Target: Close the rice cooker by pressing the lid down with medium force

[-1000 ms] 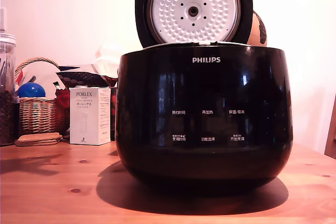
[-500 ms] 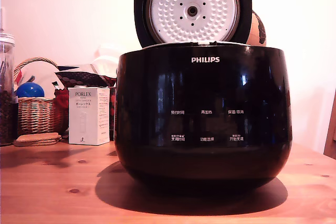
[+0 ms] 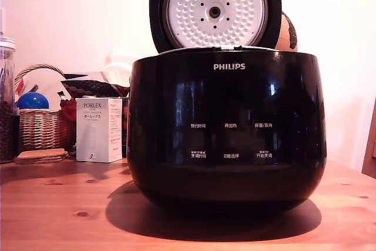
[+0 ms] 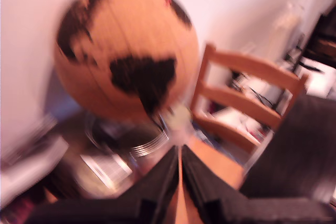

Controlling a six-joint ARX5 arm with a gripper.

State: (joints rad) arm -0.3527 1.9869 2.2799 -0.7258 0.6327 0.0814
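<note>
— What does the exterior view give you?

— The cooker [image 3: 226,127] fills the middle: a big, rounded pot shape in glossy black, mirror-smooth, with a white PHILIPS logo and two rows of small white labels on its front. It sits on a bench [image 3: 53,204] of warm knotty wood and throws a dark shadow under itself. The lid [image 3: 215,9] stands upright at the back on its hinge, wide open, a black ring around a pale metal plate covered in dimples, with a small dark hub in the centre and a few holes round it.

— And beside it?

— At that view's left, a matte white carton [image 3: 98,130] stands upright, just beside the cooker. Further left is a woven wicker basket [image 3: 39,127] with a shiny blue ball [image 3: 33,100] in it, then a clear jar [image 3: 7,101] at the edge, with a flat brown piece lying on the bench in front. Behind the lid, at the right, an orange curve of a globe [image 3: 287,32] peeks out.

— Now the wrist view.

— It is badly smeared. My jaws [image 4: 180,174] are two black fingers drawn almost together, only a thin slit between them, with nothing in them. Beyond them hangs the globe [image 4: 126,51], a matte orange sphere with black landmasses on a shiny metal foot. A slatted wooden chair [image 4: 247,98] stands just beside it. I cannot make out the cooker here.
</note>
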